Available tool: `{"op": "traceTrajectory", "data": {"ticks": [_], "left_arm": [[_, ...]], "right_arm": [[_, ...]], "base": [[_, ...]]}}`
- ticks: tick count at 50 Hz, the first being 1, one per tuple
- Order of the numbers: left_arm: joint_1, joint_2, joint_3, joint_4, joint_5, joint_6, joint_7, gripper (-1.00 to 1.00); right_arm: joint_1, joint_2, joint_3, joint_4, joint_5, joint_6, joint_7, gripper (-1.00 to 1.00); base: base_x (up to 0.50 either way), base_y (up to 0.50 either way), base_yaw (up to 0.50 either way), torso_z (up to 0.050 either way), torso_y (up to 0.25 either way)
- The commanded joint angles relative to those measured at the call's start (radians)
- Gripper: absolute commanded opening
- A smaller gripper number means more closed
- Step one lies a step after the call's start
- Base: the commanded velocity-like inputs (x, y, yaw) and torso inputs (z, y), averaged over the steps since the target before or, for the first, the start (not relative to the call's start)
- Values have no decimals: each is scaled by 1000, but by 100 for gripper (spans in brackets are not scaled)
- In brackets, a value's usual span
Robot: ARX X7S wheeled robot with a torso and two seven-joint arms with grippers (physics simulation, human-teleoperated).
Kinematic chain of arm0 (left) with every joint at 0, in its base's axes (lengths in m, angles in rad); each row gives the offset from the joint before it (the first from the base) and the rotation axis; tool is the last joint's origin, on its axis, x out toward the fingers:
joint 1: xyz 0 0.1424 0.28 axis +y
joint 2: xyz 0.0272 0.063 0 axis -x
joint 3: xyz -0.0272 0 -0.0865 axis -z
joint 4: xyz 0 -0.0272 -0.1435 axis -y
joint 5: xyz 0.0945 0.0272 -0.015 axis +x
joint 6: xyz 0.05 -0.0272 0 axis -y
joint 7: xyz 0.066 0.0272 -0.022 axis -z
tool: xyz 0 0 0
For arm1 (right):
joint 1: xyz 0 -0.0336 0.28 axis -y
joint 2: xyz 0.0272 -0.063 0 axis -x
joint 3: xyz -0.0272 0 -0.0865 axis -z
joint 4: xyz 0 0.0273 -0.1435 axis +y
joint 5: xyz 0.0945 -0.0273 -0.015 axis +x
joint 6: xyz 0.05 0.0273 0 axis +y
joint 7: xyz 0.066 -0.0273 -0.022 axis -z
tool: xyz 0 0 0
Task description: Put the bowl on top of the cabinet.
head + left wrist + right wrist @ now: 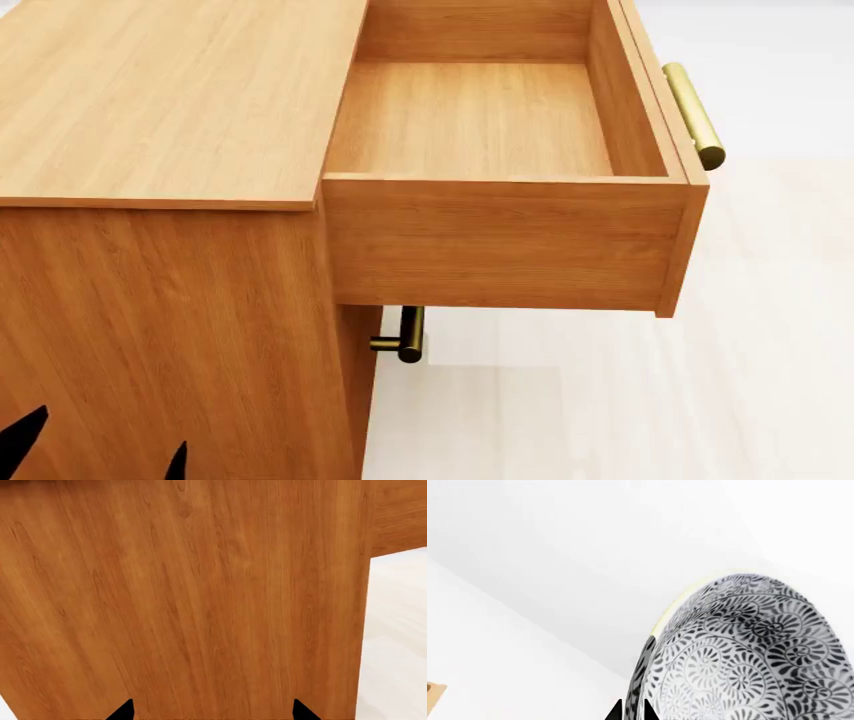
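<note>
The bowl (740, 650), white with a dense dark floral pattern, fills the lower right of the right wrist view. My right gripper (632, 711) is shut on its rim, one black fingertip on each side of the wall. The bowl and the right arm do not show in the head view. The orange-brown cabinet (160, 100) takes up the left of the head view, its flat top bare. My left gripper (94, 450) is open low against the cabinet's side panel (187, 605), its two black fingertips wide apart with nothing between them.
The cabinet's top drawer (481, 120) stands pulled out and empty, its brass bar handle (694, 115) at the far right. A second brass handle (407, 335) shows beneath it. Pale wooden floor (641, 400) lies to the right of the cabinet.
</note>
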Motion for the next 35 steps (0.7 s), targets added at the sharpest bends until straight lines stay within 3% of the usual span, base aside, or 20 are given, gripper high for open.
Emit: {"op": "traceTrajectory", "data": {"ticks": [1,6,14,28,35], "left_arm": [[-17,21,-68,-6,-41,-12,27,100],[-37,20,-61,-35,-42,-2,38,100],[-29,22,-65,-76,-42,33,47,100],[12,23,-69,-101,-36,90,48,100],[22,26,-69,-145,-41,134,69,100]], "right_arm": [[14,-394,200,625,-369,-412,-193,-100],[12,-396,29,602,-124,-427,-115,-100],[14,-397,-131,542,191,-469,-39,-100],[13,-397,-252,447,574,-538,54,-100],[4,-397,-319,427,676,-578,66,-100]], "base": [[0,0,0,0,0],[0,0,0,0,0],[0,0,0,0,0],[0,0,0,0,1],[0,0,0,0,0]]}}
